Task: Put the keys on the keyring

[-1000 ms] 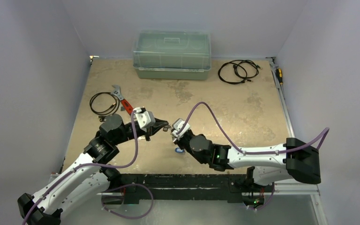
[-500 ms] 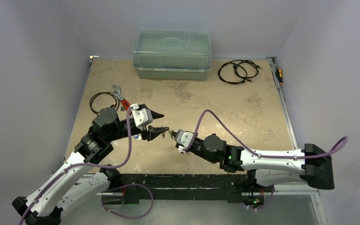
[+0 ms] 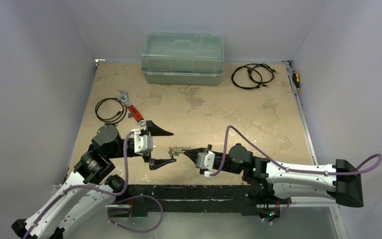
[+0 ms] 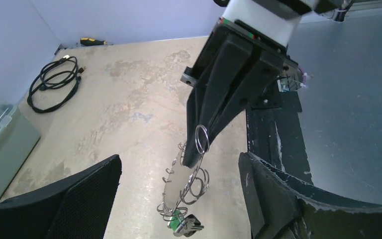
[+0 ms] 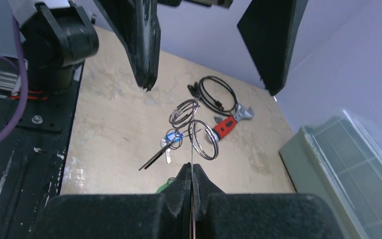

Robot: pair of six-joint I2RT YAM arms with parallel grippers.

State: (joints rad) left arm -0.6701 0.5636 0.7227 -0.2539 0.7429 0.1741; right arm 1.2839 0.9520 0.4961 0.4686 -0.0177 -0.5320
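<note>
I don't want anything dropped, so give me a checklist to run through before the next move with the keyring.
1. Right claw shut on the keyring: ok.
2. Left claw open: ok.
3. Left claw fingers not touching the keyring: ok.
4. Green-tagged key hanging at the keyring's low end: ok.
5. Blue-tagged key threaded on: cannot tell.
6. Adjustable wrench away from both claws: ok.
</note>
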